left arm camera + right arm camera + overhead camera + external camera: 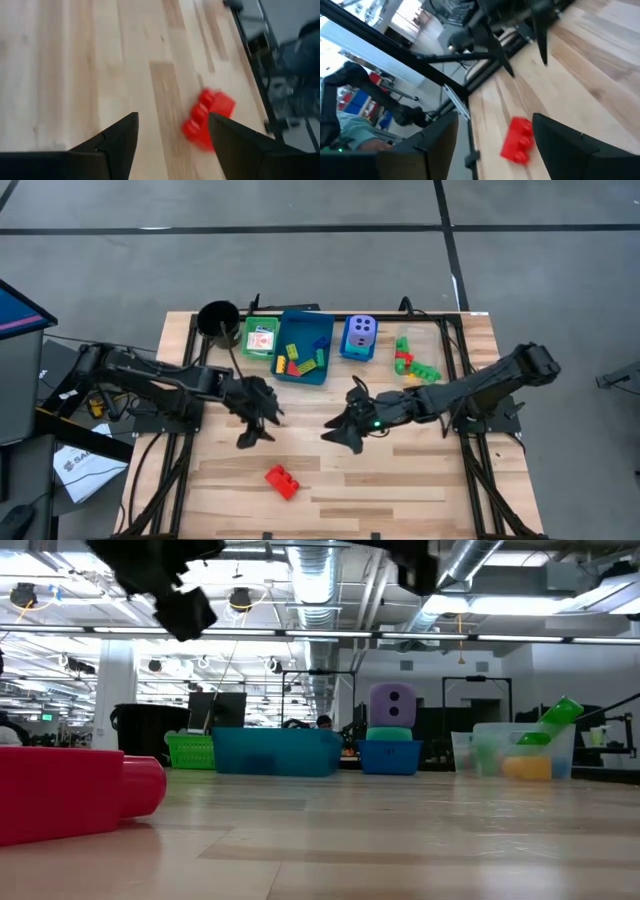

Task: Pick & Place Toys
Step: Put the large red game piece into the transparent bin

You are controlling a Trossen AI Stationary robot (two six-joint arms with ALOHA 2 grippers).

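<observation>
A red brick [282, 480] lies alone on the wooden table [420, 480], toward its near edge; it also shows large in the low view [70, 790]. My left gripper [258, 428] hovers open above the table, slightly left of and beyond the brick, which shows ahead of its fingers [207, 117]. My right gripper [340, 432] hovers open to the right of and beyond the brick and sees it too [519, 140]. Nothing is between either pair of fingers. More bricks lie in the blue tray [305, 350] and the clear tray [413, 360]. A purple dice cube [360, 332] sits on a small blue tray.
Along the far edge stand a black cup [218, 320], a green tray [262, 338] holding a card, the blue tray, the small blue tray and the clear tray. Bare wood lies around the red brick. Black frame rails [470, 470] run along the table's sides.
</observation>
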